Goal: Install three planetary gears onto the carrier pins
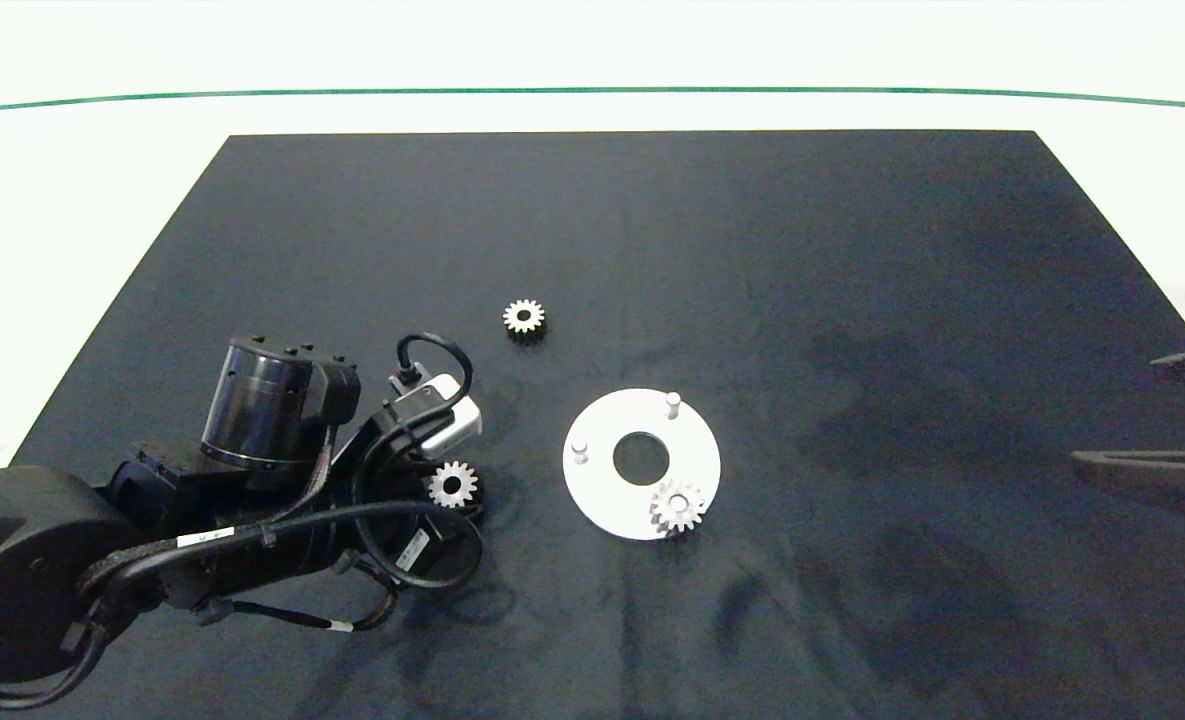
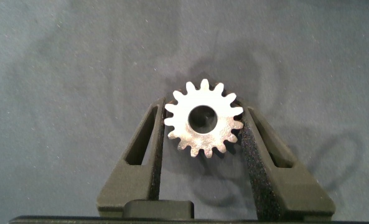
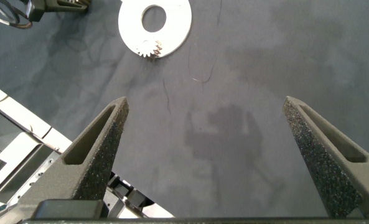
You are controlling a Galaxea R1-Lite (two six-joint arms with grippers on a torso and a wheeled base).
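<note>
Big dark cloth mat (image 1: 852,300) covers most of the counter (image 1: 102,200). Counter is white & very bright w/ light around the mat. A thin green line (image 1: 592,91) runs across the far side. Mat has soft creases & faint darker patches.

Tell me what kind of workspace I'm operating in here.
Probably a lab assembly bench: a black mat on a white table holds only a white carrier disc and three loose gears. One gear is on a pin; the left gripper grips another.
</note>
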